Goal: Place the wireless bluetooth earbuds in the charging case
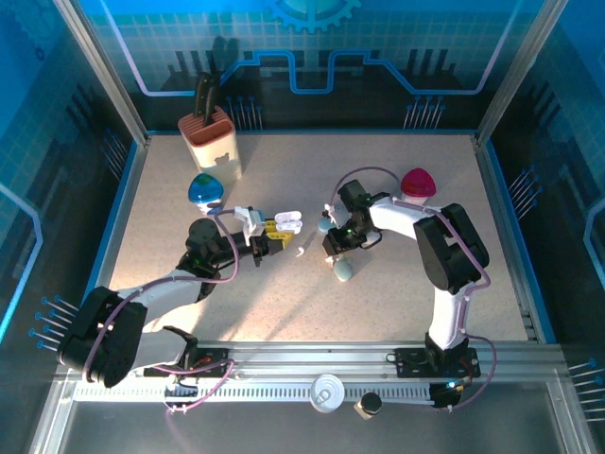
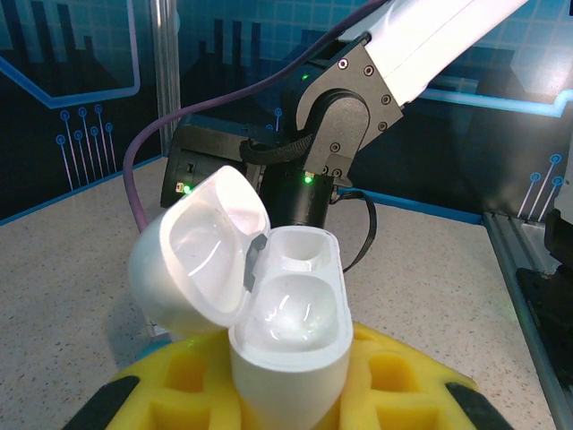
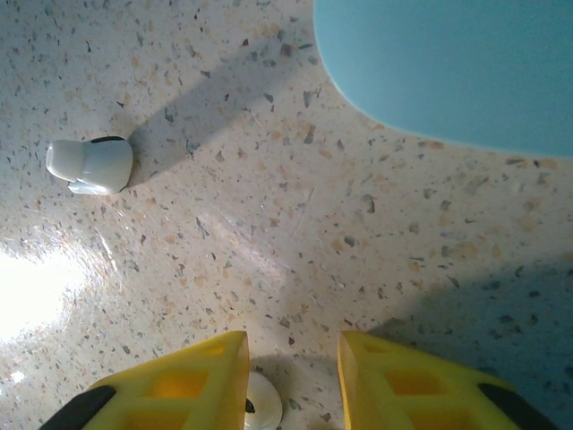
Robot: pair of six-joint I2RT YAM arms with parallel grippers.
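Observation:
The white charging case (image 2: 288, 313) stands upright with its lid (image 2: 192, 255) swung open to the left and both wells empty. My left gripper (image 2: 291, 381) is shut on its lower body; from above the case (image 1: 286, 223) sits left of table centre. One white earbud (image 3: 89, 165) lies on the table, also seen from above (image 1: 301, 252). A second earbud (image 3: 263, 405) lies on the table between my right gripper's (image 3: 294, 381) fingers, beside the left finger (image 3: 192, 381). The jaws stand apart, open and low over the table, with a gap to the right finger (image 3: 403, 381).
Two pale blue pebble cases (image 1: 326, 225) (image 1: 343, 271) lie close to the right gripper; one (image 3: 448, 63) is just ahead of it. A blue-lidded tub (image 1: 205, 190), a red-lidded one (image 1: 417, 182) and a tan knife holder (image 1: 210, 137) stand farther back.

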